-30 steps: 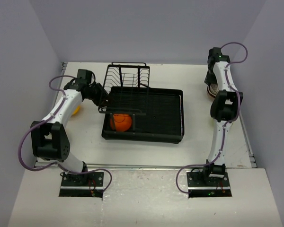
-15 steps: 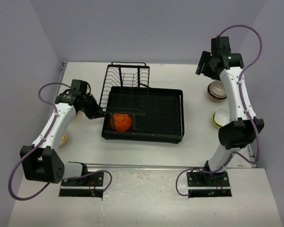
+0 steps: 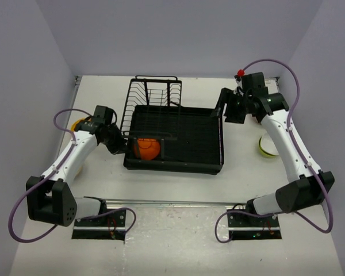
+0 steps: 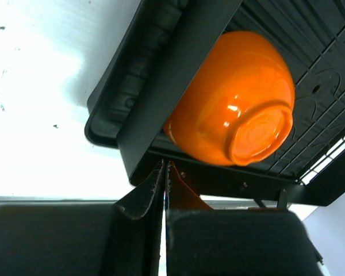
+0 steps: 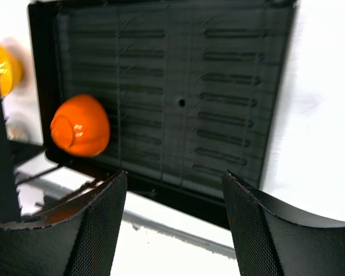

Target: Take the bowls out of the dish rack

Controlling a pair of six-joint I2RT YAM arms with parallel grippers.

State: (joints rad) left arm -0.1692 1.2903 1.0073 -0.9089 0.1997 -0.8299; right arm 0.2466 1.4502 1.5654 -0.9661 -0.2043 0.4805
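Observation:
The black dish rack has upright wire slots (image 3: 152, 95) at the back and a shallow tray (image 3: 190, 129) in front. One orange bowl (image 3: 146, 148) lies tilted in the tray's front left corner, its base towards the left wrist camera (image 4: 230, 115). It also shows in the right wrist view (image 5: 80, 125). My left gripper (image 3: 122, 146) is shut and empty, just outside the tray's left wall beside the bowl; its tips (image 4: 165, 165) are pressed together. My right gripper (image 3: 221, 110) is open and empty above the tray's back right corner (image 5: 175, 178).
A yellow-orange bowl (image 3: 80, 123) sits on the table left of the rack, partly behind my left arm, and shows blurred in the right wrist view (image 5: 6, 69). A lime green bowl (image 3: 267, 145) sits at the right. The wire slots hold no bowls.
My right arm has swung from the back right of the table to the tray's back right corner. My left gripper has moved towards the front, along the tray's left side.

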